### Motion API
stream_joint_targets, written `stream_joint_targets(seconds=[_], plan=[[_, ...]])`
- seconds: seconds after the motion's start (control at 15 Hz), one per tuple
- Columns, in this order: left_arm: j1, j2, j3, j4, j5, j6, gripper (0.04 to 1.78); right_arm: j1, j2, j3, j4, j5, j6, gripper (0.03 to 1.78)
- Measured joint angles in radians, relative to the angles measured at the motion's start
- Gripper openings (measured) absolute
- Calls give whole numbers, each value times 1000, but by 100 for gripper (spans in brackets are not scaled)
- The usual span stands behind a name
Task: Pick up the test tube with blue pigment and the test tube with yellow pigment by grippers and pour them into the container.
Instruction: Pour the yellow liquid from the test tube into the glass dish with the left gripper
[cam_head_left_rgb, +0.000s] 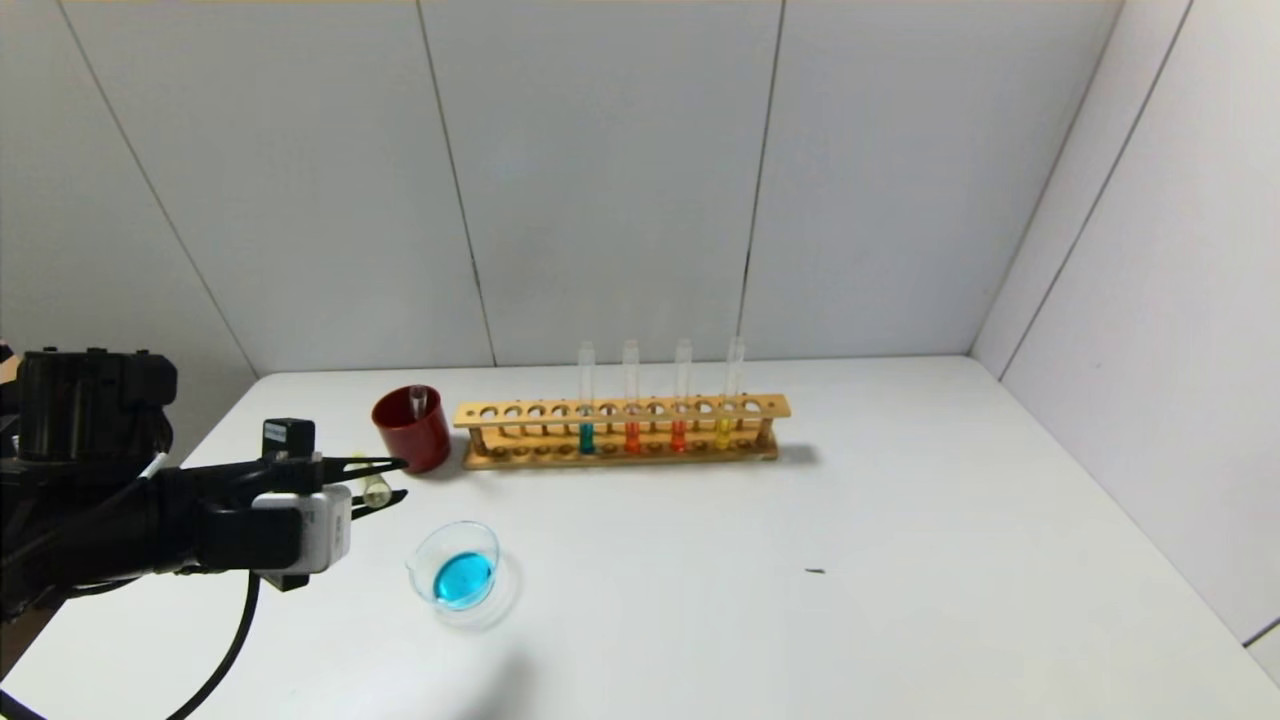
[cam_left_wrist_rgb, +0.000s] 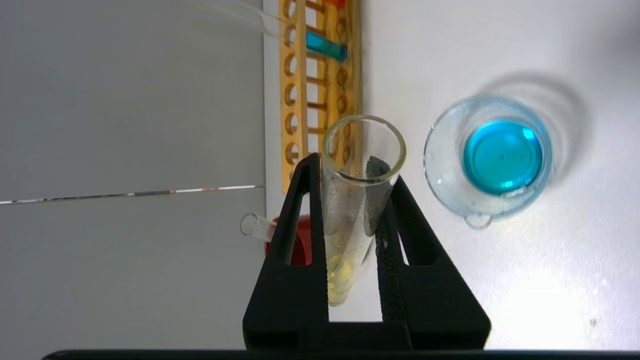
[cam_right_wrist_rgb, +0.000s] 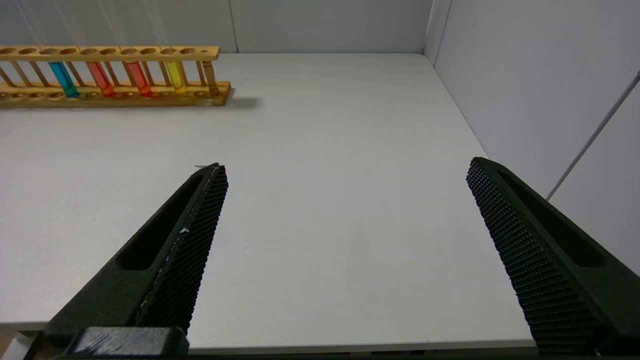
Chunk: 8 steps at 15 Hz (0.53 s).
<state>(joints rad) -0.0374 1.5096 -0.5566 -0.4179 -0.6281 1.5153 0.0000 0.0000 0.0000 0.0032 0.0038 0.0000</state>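
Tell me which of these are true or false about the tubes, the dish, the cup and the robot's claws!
1. The low clear glass dish holds bright blue liquid. True.
2. The black left gripper is empty. False: it is shut on a clear glass test tube with yellowish liquid.
3. The long wooden rack holds four tubes. True.
4. The black right gripper squeezes a tube. False: it is open and holds nothing, above the white table.
5. The dark red cup is empty. False: a clear empty tube stands in it.
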Motion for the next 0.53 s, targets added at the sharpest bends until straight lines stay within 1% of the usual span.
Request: stream_joint_targets(seconds=[0.13, 0.53], plan=[[23, 8, 11, 2, -1, 62, 32, 0, 0, 0, 0, 0, 0, 175], [9, 52, 0, -4, -3, 163, 32, 0, 0, 0, 0, 0, 0, 175]])
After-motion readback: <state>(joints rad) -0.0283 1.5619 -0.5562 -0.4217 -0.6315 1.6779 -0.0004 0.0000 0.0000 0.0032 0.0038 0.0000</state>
